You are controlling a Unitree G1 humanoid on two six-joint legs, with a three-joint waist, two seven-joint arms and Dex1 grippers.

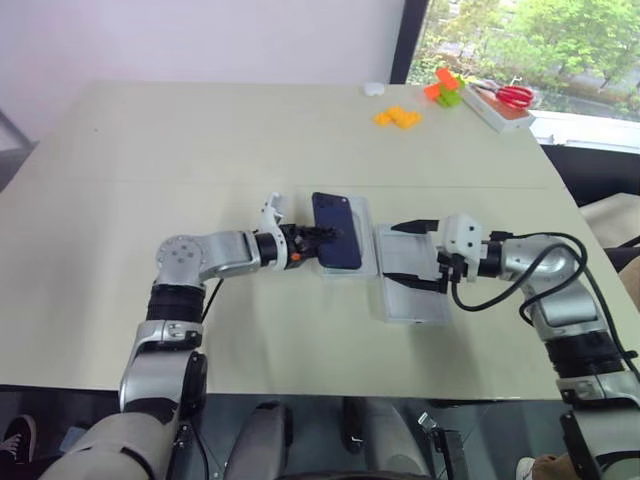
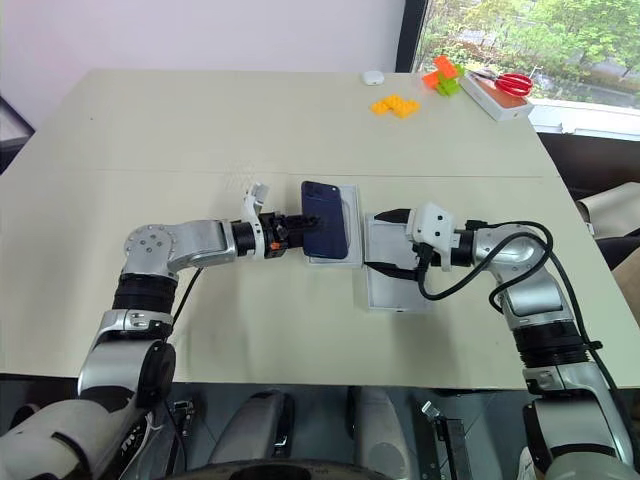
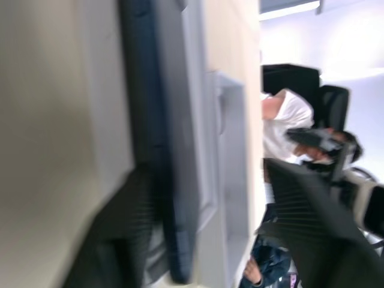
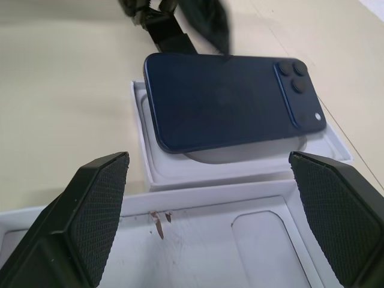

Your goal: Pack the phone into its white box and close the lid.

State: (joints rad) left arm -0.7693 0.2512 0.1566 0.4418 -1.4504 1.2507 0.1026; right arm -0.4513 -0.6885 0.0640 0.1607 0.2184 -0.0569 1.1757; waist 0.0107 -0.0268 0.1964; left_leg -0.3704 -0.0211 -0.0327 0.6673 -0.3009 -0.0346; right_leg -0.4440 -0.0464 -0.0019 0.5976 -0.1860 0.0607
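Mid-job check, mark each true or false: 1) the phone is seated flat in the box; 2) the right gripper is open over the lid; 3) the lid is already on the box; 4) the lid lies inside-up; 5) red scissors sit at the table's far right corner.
1) False: the phone lies askew on the box, overhanging its rim.
2) True: the right gripper is open over the lid.
3) False: the lid lies beside the box.
4) True.
5) True: scissors.

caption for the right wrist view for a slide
Navy phone lies askew over the white box, the open right gripper hovering above the upturned lid.
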